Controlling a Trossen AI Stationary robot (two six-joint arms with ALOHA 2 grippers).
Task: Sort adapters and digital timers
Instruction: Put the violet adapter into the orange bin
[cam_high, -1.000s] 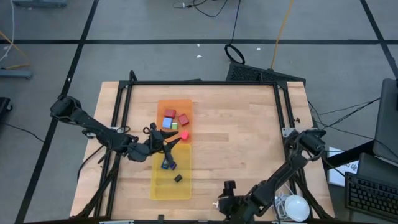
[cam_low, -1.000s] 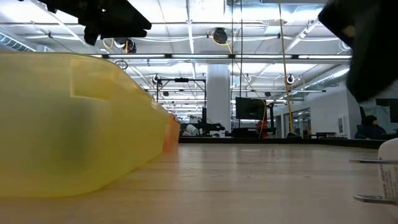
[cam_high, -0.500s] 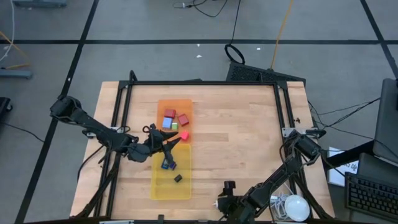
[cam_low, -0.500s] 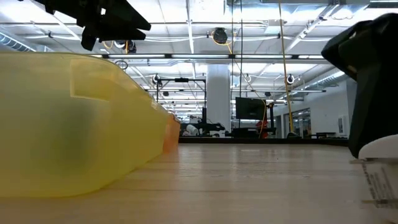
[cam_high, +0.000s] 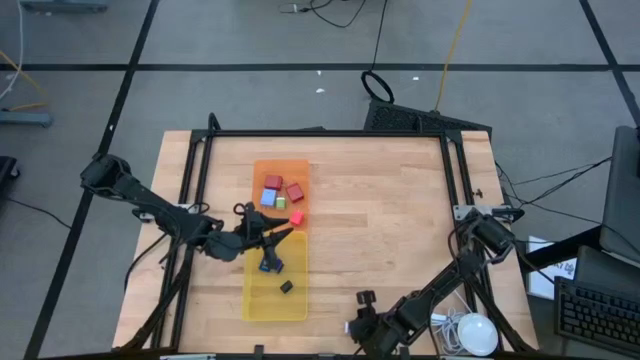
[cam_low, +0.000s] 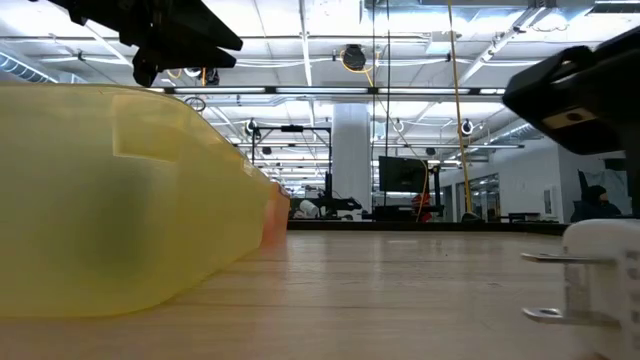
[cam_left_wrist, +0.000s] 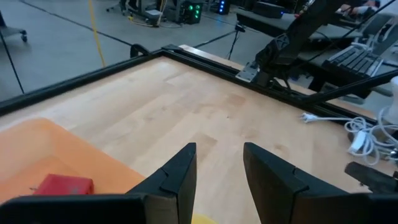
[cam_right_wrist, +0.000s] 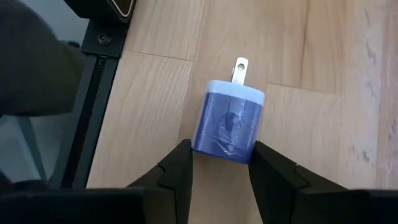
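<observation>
A white-purple adapter (cam_right_wrist: 227, 124) with metal prongs lies near the table's near edge, and my right gripper (cam_right_wrist: 221, 157) is shut on it. The low view shows the adapter (cam_low: 597, 270) under the dark gripper. The orange tray (cam_high: 262, 168) holds red, blue and green adapters (cam_high: 280, 192). The yellow tray (cam_high: 256, 300) holds a blue digital timer (cam_high: 268, 264) and a black one (cam_high: 286, 287). My left gripper (cam_high: 272, 231) hovers open where the two trays meet, with nothing between its fingers (cam_left_wrist: 180, 171). My right gripper pinches the adapter's two side faces (cam_right_wrist: 202, 140) between its two fingers, at the end away from the prongs. The fingers lie along the adapter's length, and the prongs (cam_right_wrist: 239, 68) point away from the gripper. Whether the adapter is clear of the table I cannot tell.
A white round device with a cable (cam_high: 478, 333) lies on the table's near right corner. A black metal frame (cam_high: 330, 133) runs around the table top. Bare wood (cam_high: 390, 220) spreads between the trays and the right frame rail.
My right gripper has shifted a little toward the table's left along the near edge, and it has come down and closed on the white-purple adapter.
</observation>
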